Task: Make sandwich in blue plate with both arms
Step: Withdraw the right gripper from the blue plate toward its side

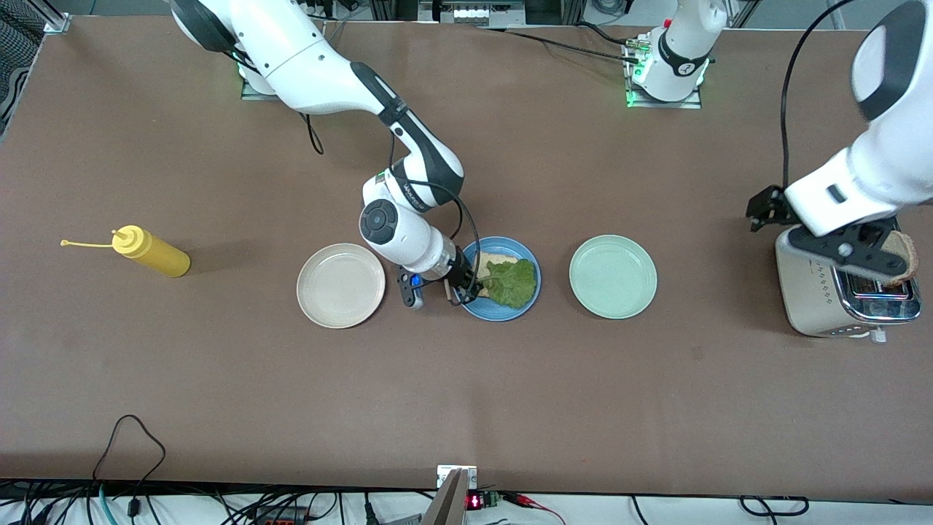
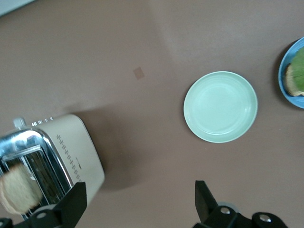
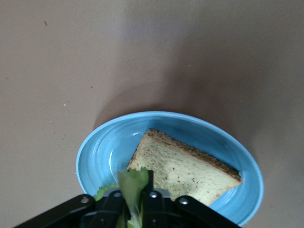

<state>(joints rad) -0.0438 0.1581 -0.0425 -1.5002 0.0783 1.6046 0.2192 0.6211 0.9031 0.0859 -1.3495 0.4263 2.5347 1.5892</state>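
Blue plate [image 1: 501, 310]: bread slice [image 3: 185, 173] under lettuce leaf [image 1: 514, 283] | right gripper [image 1: 466, 292]: pinching lettuce over plate | left gripper [image 2: 137, 202]: spread wide, empty, above toaster [image 1: 838, 306].

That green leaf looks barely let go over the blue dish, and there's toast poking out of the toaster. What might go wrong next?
The lettuce leaf still sits between the right gripper's jaws, so lifting away could drag it off the bread slice on the blue plate. The left gripper hangs open over the toaster; the toast leans in its slot, so a grab could slip.
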